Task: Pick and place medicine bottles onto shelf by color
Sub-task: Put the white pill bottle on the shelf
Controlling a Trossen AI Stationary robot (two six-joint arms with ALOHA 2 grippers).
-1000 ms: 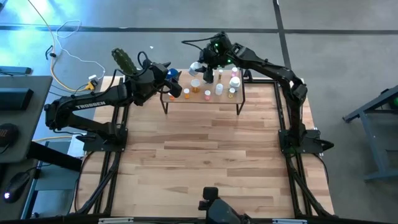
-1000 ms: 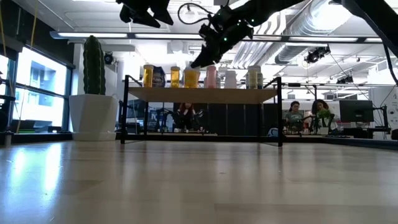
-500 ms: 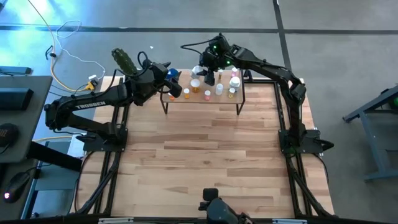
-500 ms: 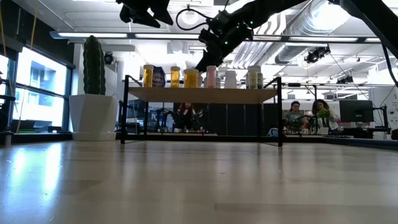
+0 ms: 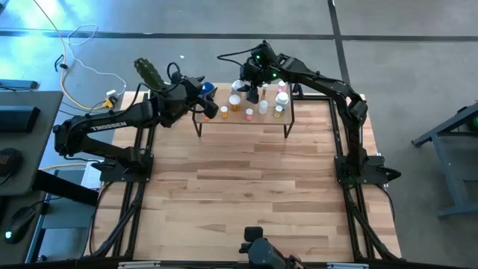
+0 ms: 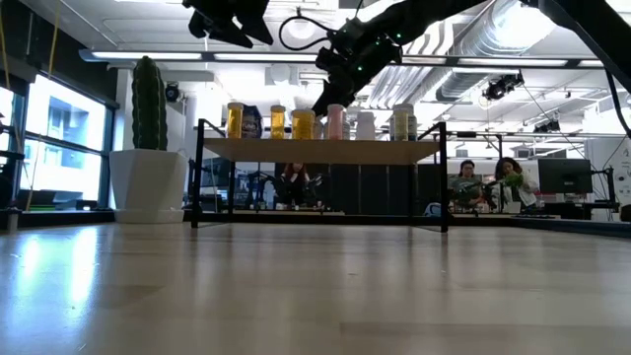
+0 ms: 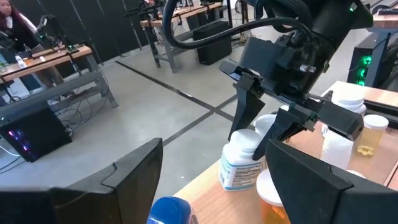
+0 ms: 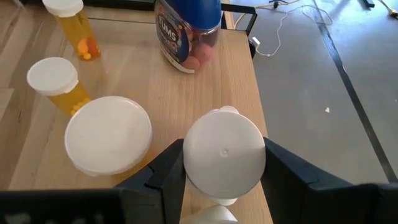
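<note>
The shelf stands at the table's far edge, and several medicine bottles stand on it in a row. My right gripper is over the shelf's far left part, shut on a white bottle with a blue label. A blue-capped bottle stands on the shelf's left corner, with orange bottles and a wide white cap beside it. My left gripper hangs open well above that corner. The blue cap shows below, between its fingers. My right gripper pinches the white bottle by its cap between its two fingers, one on each side. The fingers slant down from the table's far right side. The bottle is upright; I cannot tell whether its bottom rests on the shelf.
A green cactus in a white pot stands left of the shelf. The wide wooden tabletop stretches in front of the shelf. People sit at desks in the room behind.
My right gripper has tipped a little further down with the white bottle over the shelf's far left part, then kept still. Its fingers have stayed as they were.
</note>
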